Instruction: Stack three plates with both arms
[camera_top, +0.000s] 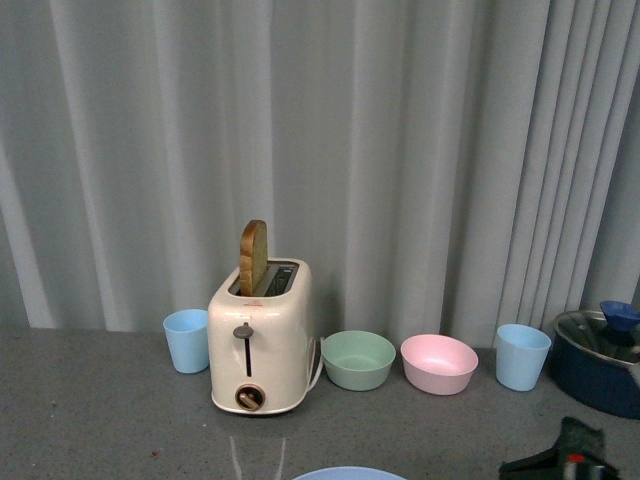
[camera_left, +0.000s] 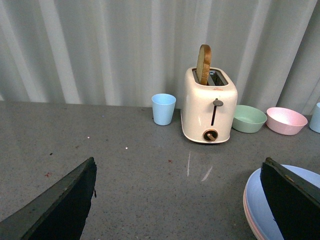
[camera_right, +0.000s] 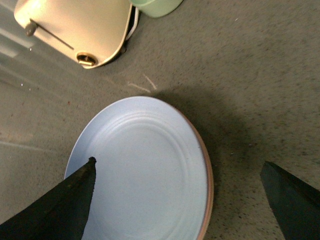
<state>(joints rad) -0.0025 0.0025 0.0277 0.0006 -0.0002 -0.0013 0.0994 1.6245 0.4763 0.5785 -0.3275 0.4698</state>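
A grey speckled table (camera_top: 100, 420) carries a cream toaster (camera_top: 260, 340), two light blue cups (camera_top: 187, 340) (camera_top: 522, 356), a green bowl (camera_top: 358, 359), a pink bowl (camera_top: 439, 363), a dark blue pot (camera_top: 598, 362), and stacked plates (camera_right: 145, 170), blue on top

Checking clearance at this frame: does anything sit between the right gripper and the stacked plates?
Nothing visible does. In the right wrist view the right gripper hangs open directly over the light blue plate, which lies on a pink plate. The toaster and green bowl stand clear beyond the stack.
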